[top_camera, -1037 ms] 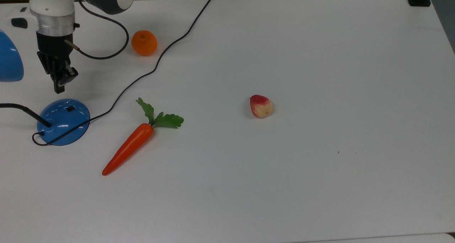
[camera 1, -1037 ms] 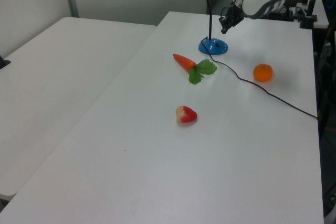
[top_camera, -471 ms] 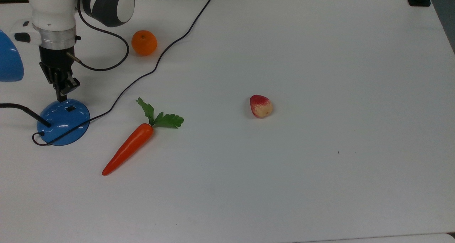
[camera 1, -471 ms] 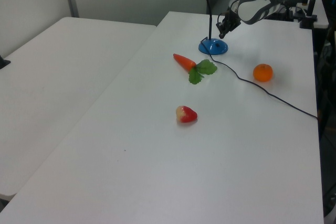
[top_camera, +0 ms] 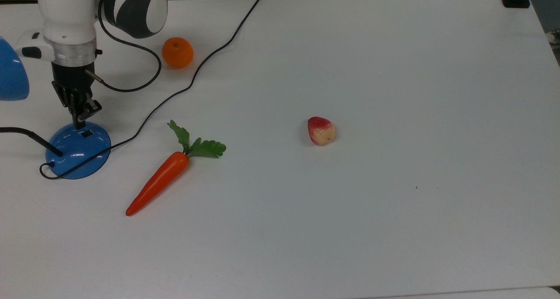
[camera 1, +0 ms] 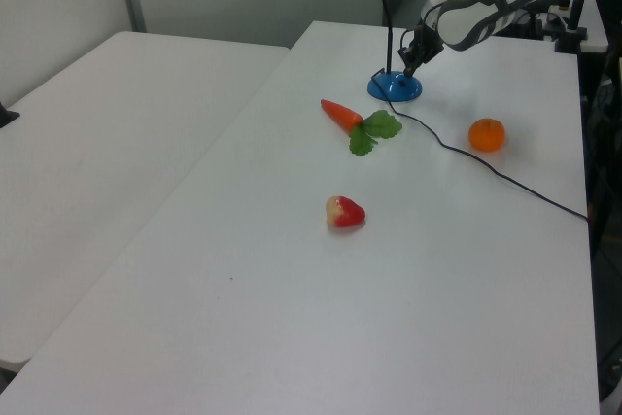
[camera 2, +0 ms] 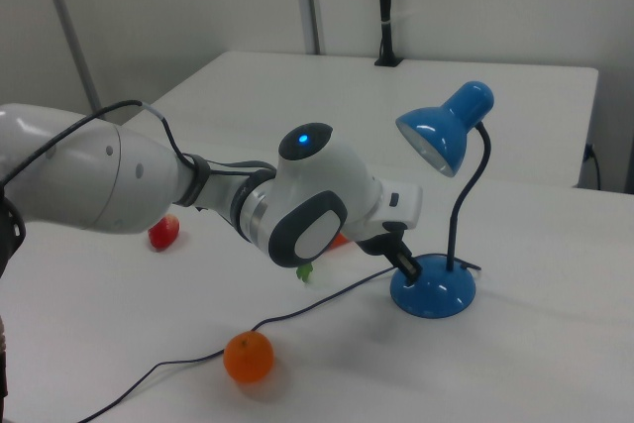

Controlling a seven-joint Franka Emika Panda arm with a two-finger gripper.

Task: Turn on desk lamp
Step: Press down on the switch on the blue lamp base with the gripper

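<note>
Blue desk lamp (top_camera: 78, 150) base, left of top view. End effector (top_camera: 81, 123), fingers pressed together, empty, has dropped onto black switch (top_camera: 86, 133); press looks imminent, shade (camera 2: 446, 131) unlit.

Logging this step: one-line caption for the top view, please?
Gripper poised at the switch on the desk lamp base, with carrot, orange and strawberry nearby.

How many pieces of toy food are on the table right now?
3. The orange lies near the arm, the carrot beside the lamp base, and the strawberry is alone mid-table. None looks hidden.
</note>
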